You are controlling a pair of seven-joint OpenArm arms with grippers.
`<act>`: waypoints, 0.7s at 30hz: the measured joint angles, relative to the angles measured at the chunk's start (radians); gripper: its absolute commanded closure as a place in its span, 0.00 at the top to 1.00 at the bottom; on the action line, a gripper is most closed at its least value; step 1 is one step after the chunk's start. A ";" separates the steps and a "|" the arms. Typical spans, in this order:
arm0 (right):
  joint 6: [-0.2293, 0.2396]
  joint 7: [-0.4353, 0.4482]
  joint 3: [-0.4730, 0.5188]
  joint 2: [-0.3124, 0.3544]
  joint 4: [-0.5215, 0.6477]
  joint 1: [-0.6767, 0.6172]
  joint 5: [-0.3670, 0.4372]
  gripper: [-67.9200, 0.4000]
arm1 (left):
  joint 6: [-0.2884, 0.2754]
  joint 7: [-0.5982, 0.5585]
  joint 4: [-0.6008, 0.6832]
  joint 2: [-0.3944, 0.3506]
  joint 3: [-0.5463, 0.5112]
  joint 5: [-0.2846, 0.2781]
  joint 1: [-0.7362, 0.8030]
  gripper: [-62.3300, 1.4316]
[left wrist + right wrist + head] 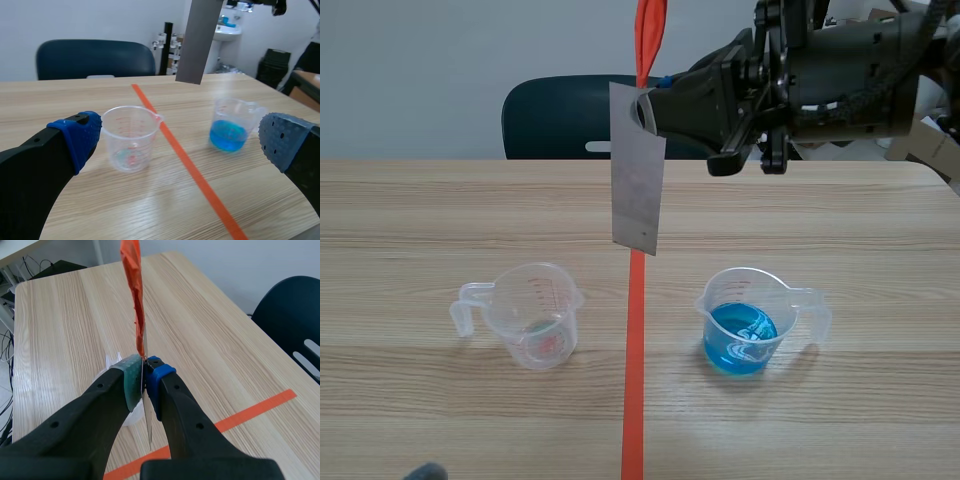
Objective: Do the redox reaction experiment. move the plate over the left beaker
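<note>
- Your right tool (144, 382) pinches the grey plate (638, 190) by its upper edge, and the plate hangs nearly upright above the counter (840, 210).
- Below that tool, the empty left beaker (535, 315) and the blue-filled beaker (745, 325) stand either side of the plate.
- Your left tool (181, 140) is spread wide, with the 2 beakers just ahead of it.

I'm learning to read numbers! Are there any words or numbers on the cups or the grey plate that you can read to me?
On the left beaker: red measuring marks, too small and blurred to read.
On the right beaker with blue liquid: nothing readable.
On the metal plate: blank, no text seen.
So there is nothing I can quote.
</note>
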 measured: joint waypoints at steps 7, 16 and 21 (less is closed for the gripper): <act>0.006 -0.015 -0.020 -0.106 0.000 0.008 -0.062 0.01 | 0.117 -0.224 -0.160 0.000 0.047 0.008 -0.005 1.00; -0.015 -0.038 -0.208 -0.191 0.000 0.082 -0.104 0.02 | 0.112 -0.304 -0.306 0.000 0.051 0.008 -0.007 1.00; -0.034 -0.037 -0.222 -0.224 0.000 0.090 -0.138 0.02 | 0.112 -0.280 -0.309 0.000 0.055 0.008 -0.032 1.00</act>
